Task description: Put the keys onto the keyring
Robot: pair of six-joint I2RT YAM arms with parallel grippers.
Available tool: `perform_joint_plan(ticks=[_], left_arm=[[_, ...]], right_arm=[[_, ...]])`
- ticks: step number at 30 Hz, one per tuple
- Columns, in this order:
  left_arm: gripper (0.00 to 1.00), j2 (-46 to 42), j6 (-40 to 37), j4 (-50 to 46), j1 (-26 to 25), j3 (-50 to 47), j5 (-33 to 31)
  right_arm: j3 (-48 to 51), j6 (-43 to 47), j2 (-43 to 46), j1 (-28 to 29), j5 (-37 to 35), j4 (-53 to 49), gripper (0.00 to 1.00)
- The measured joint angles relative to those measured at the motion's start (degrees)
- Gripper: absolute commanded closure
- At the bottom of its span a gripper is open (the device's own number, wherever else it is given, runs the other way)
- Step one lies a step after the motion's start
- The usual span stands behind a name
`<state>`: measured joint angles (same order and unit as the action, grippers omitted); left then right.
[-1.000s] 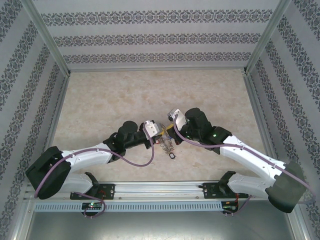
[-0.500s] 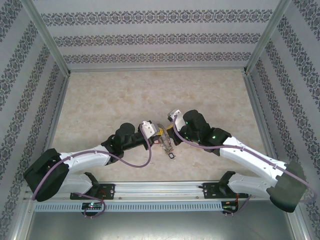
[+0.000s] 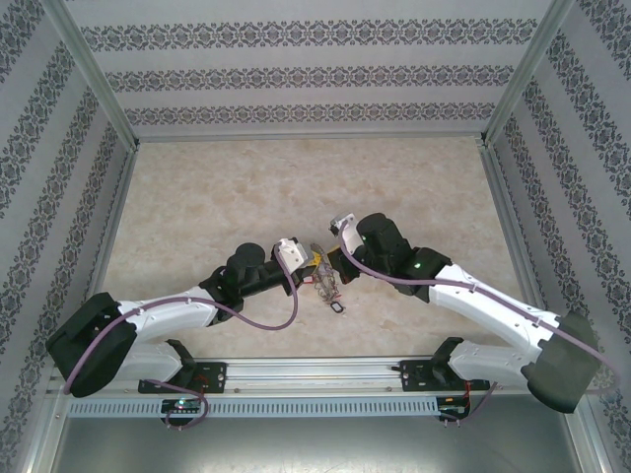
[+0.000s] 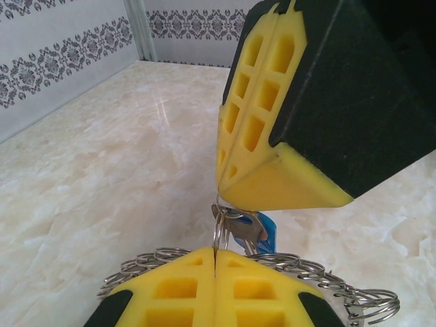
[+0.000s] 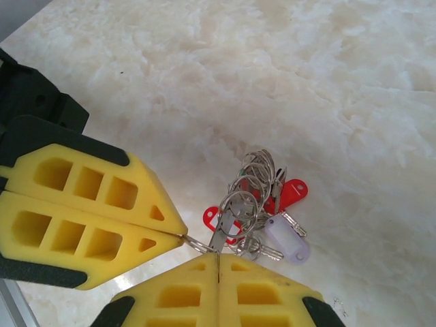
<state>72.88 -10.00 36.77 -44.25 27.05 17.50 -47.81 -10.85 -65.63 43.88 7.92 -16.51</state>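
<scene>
Two arms reach in from the near edge and meet nose to nose over the near middle of the table, and there are two grippers, both squeezed fully together. The left gripper pinches a thin wire loop of the keyring, and the right gripper is clamped on one silver key, whose blue tag peeps out just behind it. The two pairs of yellow fingertips almost touch, with the key and the loop caught between them. The keyring hangs in a bunch from that meeting point: many small wire rings, too crowded to count, fan out to either side of the left fingertips. Among them the right wrist view shows two red tags, one pale lilac tag and a few more small silver keys. From above, one small dark-framed tag hangs at the lower end of the bunch. The table is a glossy cream stone pattern with faint veins. Three white walls close it in, each striped with bands of dark ornamental print, and two metal posts rise at the back corners. A grey rail runs along the near edge where both arm bases are bolted
</scene>
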Motion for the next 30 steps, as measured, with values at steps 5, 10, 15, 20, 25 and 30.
perform_joint_plan(ticks=[5,10,15,20,25,30], left_arm=[[1.0,0.3,0.0,0.8,0.0,-0.3,-0.8],[1.0,0.3,0.1,1.9,0.0,-2.0,-1.7],[0.91,0.3,0.4,3.1,0.0,-2.7,-2.6],[0.81,1.0,-0.3,2.7,0.0,-1.5,-1.4],[0.73,3.1,-0.6,2.8,-0.3,0.4,-0.5],[0.72,3.9,-1.8,2.3,-0.4,1.0,0.0]], right_arm=[[0.0,-1.9,-0.3,-1.7,0.0,0.0,1.0],[1.2,-3.8,0.2,-4.0,-0.2,0.1,1.0],[1.4,-3.8,0.2,-4.0,2.7,0.6,1.0],[0.9,-2.9,0.2,-4.0,5.0,0.5,1.0],[0.8,-2.5,0.2,-4.0,6.4,0.5,1.0],[0.8,-2.3,0.2,-4.0,7.1,0.5,1.0]])
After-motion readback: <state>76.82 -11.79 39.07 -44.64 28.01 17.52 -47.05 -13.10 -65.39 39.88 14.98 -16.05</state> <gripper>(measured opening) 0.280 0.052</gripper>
